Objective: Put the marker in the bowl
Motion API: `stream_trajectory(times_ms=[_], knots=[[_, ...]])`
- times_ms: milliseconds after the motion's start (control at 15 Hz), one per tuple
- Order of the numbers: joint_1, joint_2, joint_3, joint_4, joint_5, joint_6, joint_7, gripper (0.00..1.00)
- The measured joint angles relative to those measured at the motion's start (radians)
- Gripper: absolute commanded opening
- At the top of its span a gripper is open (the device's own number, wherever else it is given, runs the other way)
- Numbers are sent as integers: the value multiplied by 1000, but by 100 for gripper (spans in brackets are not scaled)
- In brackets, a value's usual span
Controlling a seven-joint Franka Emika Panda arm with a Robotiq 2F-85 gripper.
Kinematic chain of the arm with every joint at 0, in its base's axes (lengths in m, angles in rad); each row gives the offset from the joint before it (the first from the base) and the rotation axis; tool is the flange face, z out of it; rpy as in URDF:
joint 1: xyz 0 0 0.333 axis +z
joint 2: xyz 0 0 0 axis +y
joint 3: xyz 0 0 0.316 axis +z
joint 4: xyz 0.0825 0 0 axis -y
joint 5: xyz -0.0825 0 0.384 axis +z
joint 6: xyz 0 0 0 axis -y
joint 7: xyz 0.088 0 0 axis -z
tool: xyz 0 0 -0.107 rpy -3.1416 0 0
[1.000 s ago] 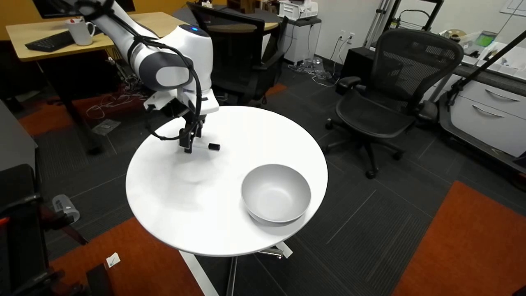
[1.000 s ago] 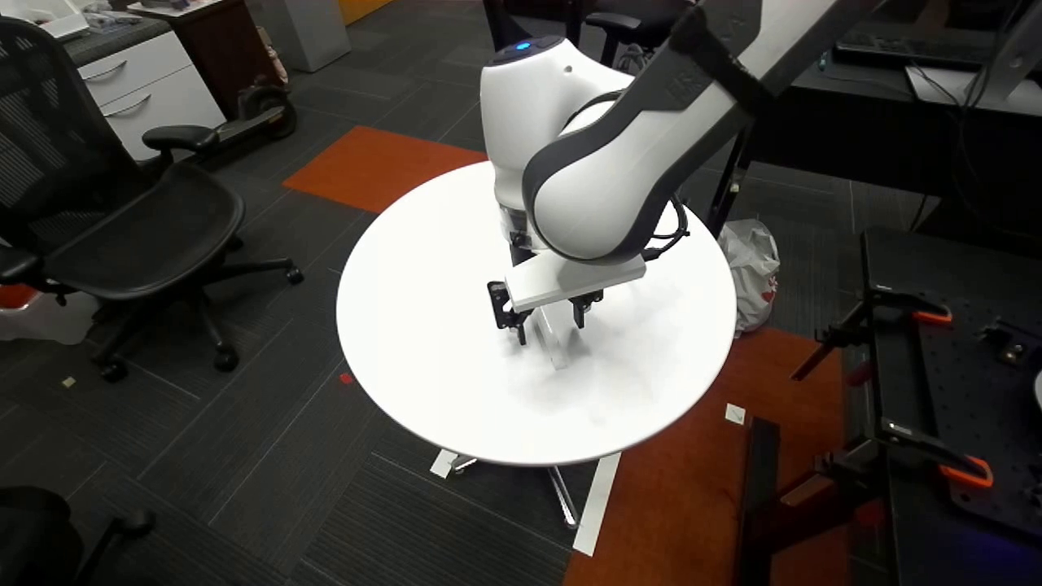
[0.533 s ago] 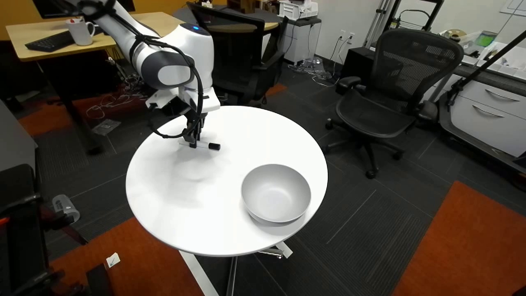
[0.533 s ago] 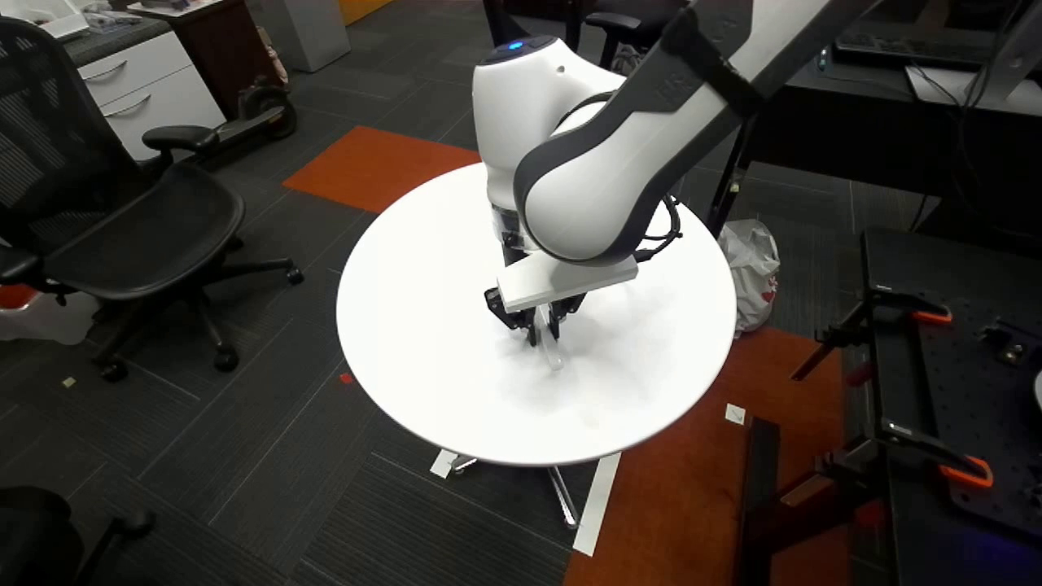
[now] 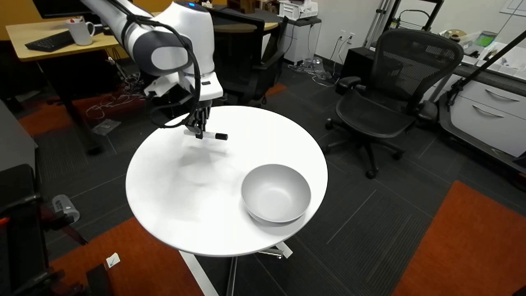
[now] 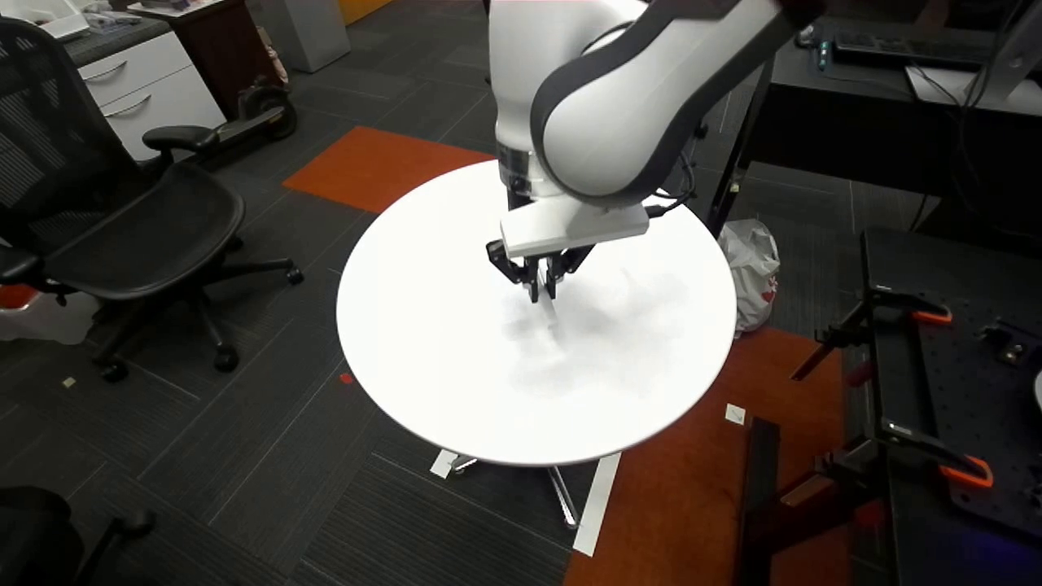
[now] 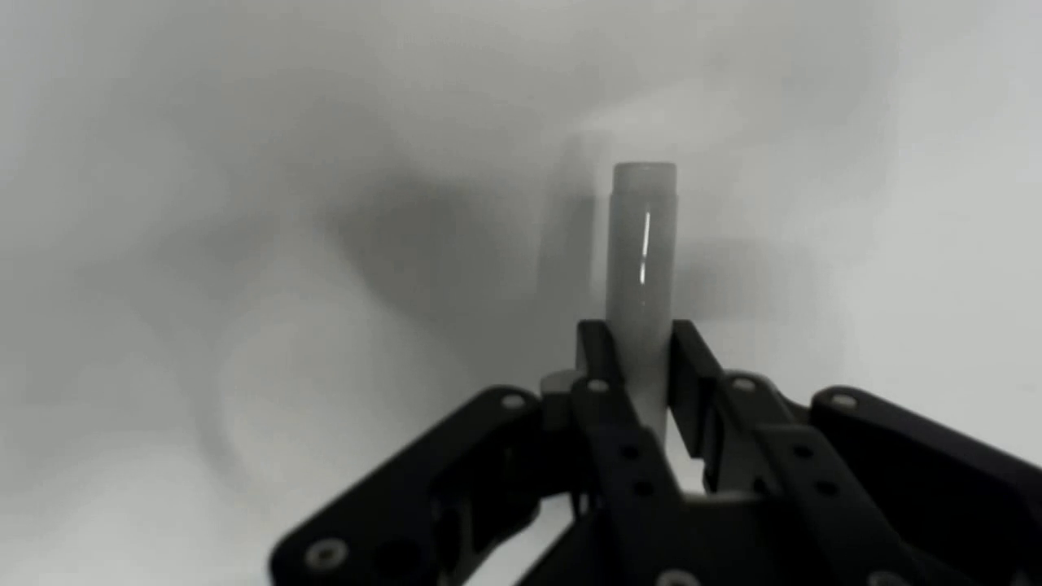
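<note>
My hand [image 7: 641, 342] grips the marker [image 7: 641, 252] by its white middle, holding it just above the bench [image 5: 193, 230] with the black end [image 5: 222, 136] sticking out to one side, well apart from the grey bowl [image 5: 275, 193] that stands near the bench's edge.

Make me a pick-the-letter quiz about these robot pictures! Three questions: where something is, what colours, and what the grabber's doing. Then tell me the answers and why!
1. Where is the bowl?
A) Up in the air
B) On the round table
C) Under the round table

2. Which colours does the marker have?
A) White and black
B) Red and green
C) Blue and yellow

3. How is the gripper?
A) Wide open
B) Shut on nothing
C) Shut on the marker

1 B: an exterior view shows it standing there.
2 A: an exterior view shows it white with a black end.
3 C: the wrist view shows the fingers pinching the marker.
</note>
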Motion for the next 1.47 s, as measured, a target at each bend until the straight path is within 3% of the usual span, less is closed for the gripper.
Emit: stream_trajectory(times_ms=[467,867,933,1267,1333,1467], knots=[[-13,-259,-144,-146,-139,0,100,5],[-69,-297,-183,-136,-258,0,187,5],[-75,-295,-186,-132,-273,0,201,20],[-86,-290,-176,-131,-275,0,202,20],[-86,-290,-175,-131,-275,0,202,5],[-87,-289,-175,-131,-275,0,202,5]])
